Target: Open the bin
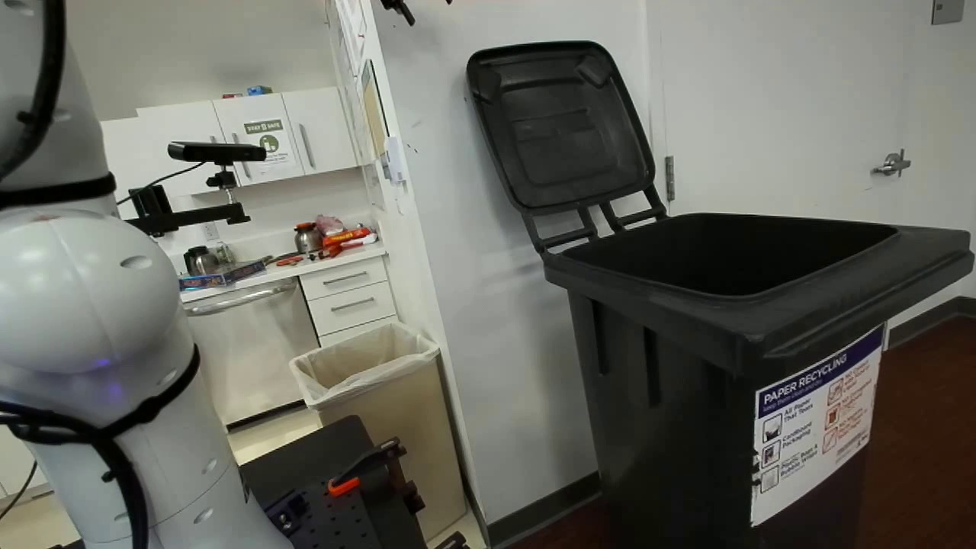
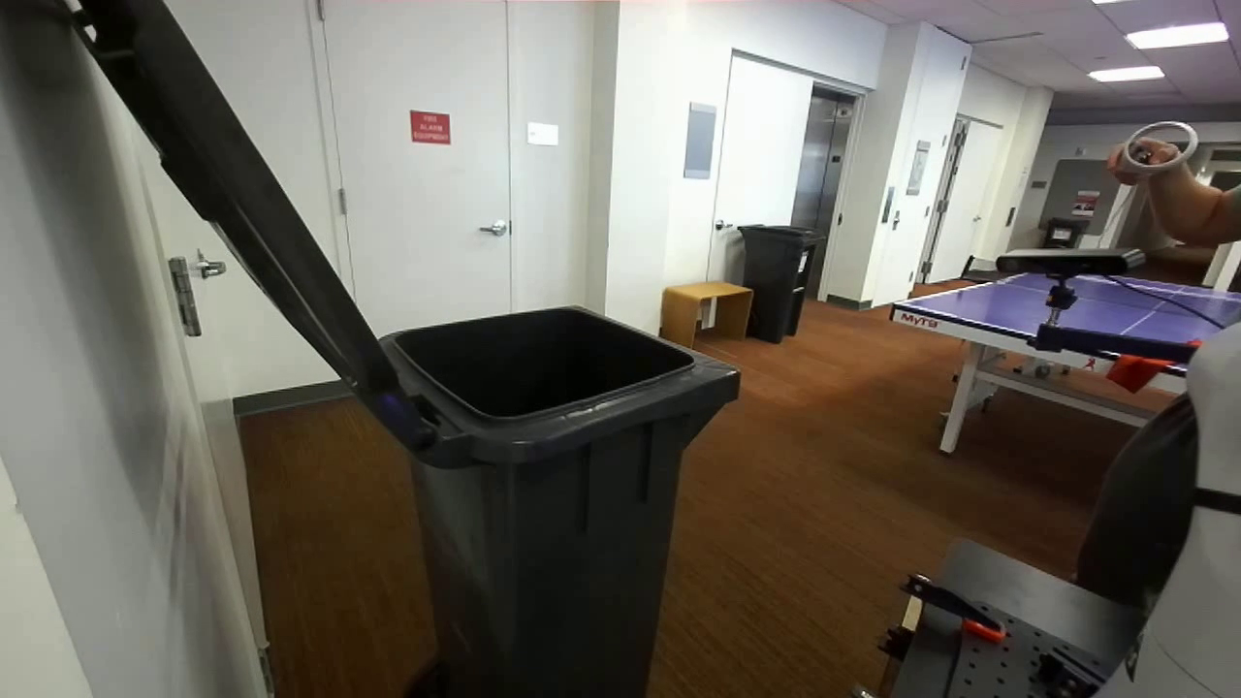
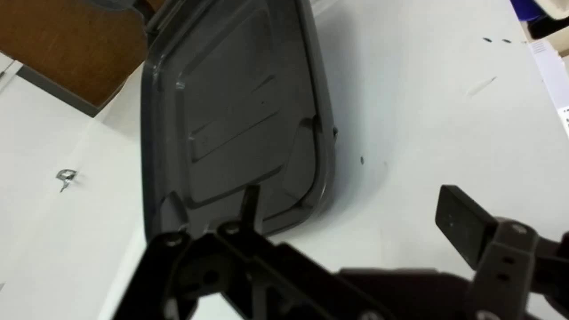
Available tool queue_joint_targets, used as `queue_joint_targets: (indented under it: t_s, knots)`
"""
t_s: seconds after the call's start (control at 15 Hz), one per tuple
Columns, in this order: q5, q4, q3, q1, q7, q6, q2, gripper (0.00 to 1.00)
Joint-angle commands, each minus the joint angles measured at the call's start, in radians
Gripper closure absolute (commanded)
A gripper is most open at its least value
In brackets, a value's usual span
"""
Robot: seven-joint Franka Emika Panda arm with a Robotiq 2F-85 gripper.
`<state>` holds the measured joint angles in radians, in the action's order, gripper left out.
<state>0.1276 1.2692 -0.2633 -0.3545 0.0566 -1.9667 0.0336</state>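
Beside the white wall (image 1: 492,328), the bin (image 1: 675,435) stands open, its lid (image 1: 564,126) tilted back past upright; whether it touches the wall I can't tell. The job looks finished to me, leaving at most the arm (image 1: 84,293) to back away. The claw (image 3: 351,202) is spread wide with nothing in its grip. The dark plastic is squarish at the mouth, tapering below, shallowly ribbed under the lid.

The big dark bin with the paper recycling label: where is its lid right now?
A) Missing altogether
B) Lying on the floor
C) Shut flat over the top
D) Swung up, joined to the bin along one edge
D: in both exterior views the lid stands tilted up from one edge of the bin, leaving the top uncovered.
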Motion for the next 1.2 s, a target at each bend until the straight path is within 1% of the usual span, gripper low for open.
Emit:
queue_joint_targets:
  t_s: [0.0, 0.33, 0.53, 0.67, 0.73, 0.93, 1.13]
  knots:
    - [-0.038, 0.065, 0.045, 0.044, 0.02, -0.007, -0.136, 0.0]
    - [-0.097, 0.203, 0.126, 0.063, 0.017, -0.022, -0.269, 0.0]
    - [-0.129, 0.331, 0.178, 0.061, 0.014, 0.001, -0.361, 0.0]
    - [-0.151, 0.429, 0.211, 0.056, 0.017, -0.006, -0.421, 0.0]
    - [-0.181, 0.465, 0.187, 0.101, 0.029, 0.001, -0.447, 0.0]
    - [-0.233, 0.61, 0.204, 0.119, 0.043, -0.014, -0.534, 0.0]
    - [-0.265, 0.713, 0.208, 0.13, 0.062, -0.028, -0.599, 0.0]
